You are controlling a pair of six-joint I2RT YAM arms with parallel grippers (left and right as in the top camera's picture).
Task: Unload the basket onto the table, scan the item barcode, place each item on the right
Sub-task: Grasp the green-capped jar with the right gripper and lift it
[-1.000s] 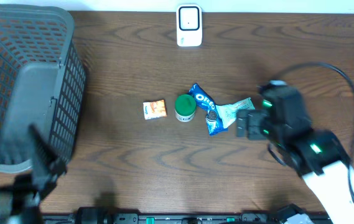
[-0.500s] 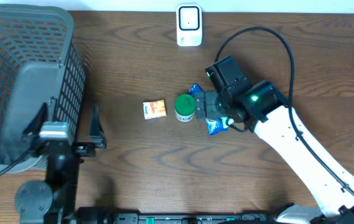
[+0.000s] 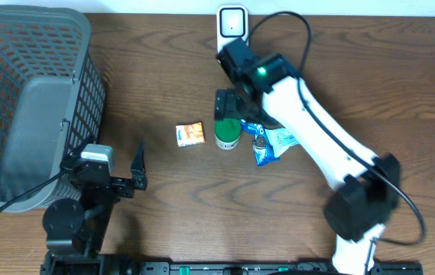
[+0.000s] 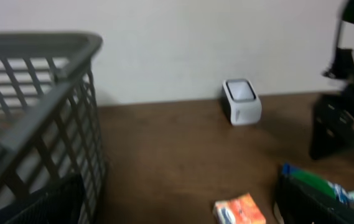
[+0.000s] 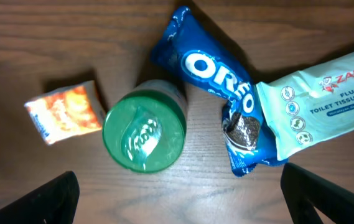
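Nearest, toward the front edge of the bench (image 3: 339, 69): left claw (image 3: 136, 171), jaws wide and holding nothing, well apart from the goods and close to the grey basket (image 3: 41, 13). Mid-bench, one row, left to right in the overhead view: orange sachet (image 3: 190, 134); jar with green lid (image 3: 228, 132), upright; blue biscuit packet (image 3: 249, 121), long axis on a slant; pale wipes packet (image 3: 286, 137), meeting the biscuit packet's lower end. Nothing marks which of these is the item to scan. The jar is the likely one, since the right claw (image 3: 230, 105) hangs just on the far side of it, jaws at full spread and empty. In the right wrist view the two fingertips stand at the lower corners, with the jar lid above the gap and somewhat left of its middle, and the biscuit packet to its right. The jar is round, so there is no long axis to square up to; the judged need is a small shift over the jar, then straight down. The right arm is plainly the nearer. No barcode is visible on any item. Farthest, at the back edge: white scanner (image 3: 232, 32), just beyond the right claw.
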